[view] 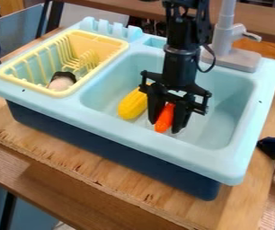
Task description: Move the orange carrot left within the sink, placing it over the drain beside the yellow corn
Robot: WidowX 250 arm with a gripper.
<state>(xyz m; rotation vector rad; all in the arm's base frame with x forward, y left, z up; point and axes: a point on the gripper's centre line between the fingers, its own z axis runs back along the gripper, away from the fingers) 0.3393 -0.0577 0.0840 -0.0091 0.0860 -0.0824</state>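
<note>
Set out from left to right around the orange carrot (164,121). At ten o'clock, a yellow rack (12,77) with a pale, dark-topped toy (60,82) inside. Closer in at ten, beside the black gripper (164,128), a yellow corn cob (132,106), partly behind it. In the blue sink (248,155), slightly parted fingers (180,121), closed around the carrot, pointing down towards six. At one o'clock, a grey tap (224,38) behind the basin. Underneath, a wooden tabletop (86,164).

Light plywood tabletop (55,150) with brown wooden ledge (125,10) behind
</note>
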